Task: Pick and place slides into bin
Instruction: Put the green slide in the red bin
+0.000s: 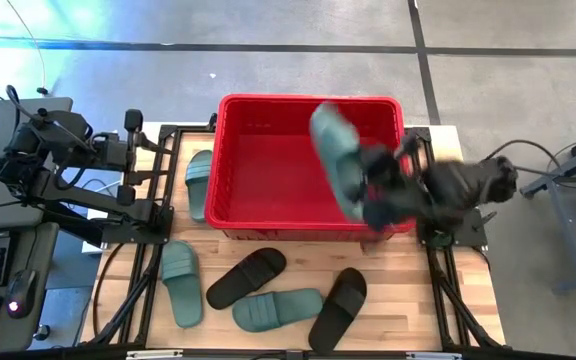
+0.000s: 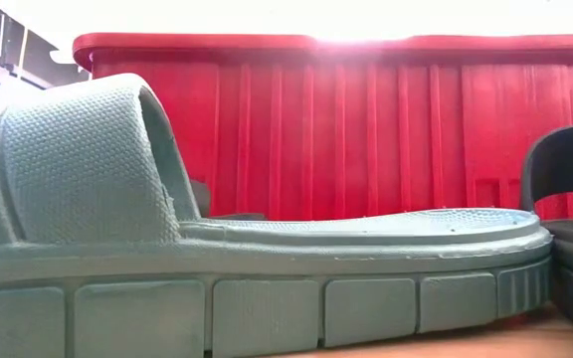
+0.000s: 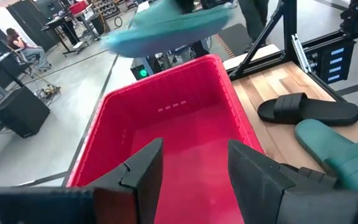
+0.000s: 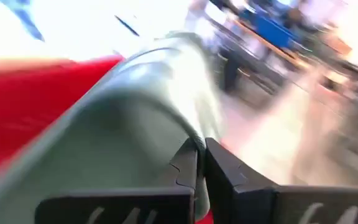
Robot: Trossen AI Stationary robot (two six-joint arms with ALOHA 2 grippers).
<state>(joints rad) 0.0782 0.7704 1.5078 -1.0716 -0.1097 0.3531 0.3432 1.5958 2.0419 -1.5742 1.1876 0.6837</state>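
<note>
The red bin (image 1: 268,170) stands at the table's far middle. My right gripper (image 1: 373,195) is shut on a sage green slide (image 1: 334,155) above the bin's right part. My left gripper (image 3: 191,162) is open and empty at the bin's left side (image 1: 140,150). One green slide (image 1: 199,183) lies on the table left of the bin. Two green slides (image 1: 180,282) (image 1: 278,308) and two black slides (image 1: 246,278) (image 1: 338,308) lie flat in front of it. The low view shows a green slide (image 2: 267,259) close up, with a black one (image 2: 565,199) beside it. My right gripper pinches the green slide between its two fingers at its side edge, near the middle. It comes from the table's right side. The slide is lifted clear and reaches from the gripper toward the bin's far wall, tilted over the bin's inside.
The bin's inside (image 3: 185,124) shows red floor. Black frame rails (image 1: 448,280) run along the table's left and right sides. Bare wood lies between the bin and the slides in front. A person (image 3: 17,43) sits in the room beyond the table.
</note>
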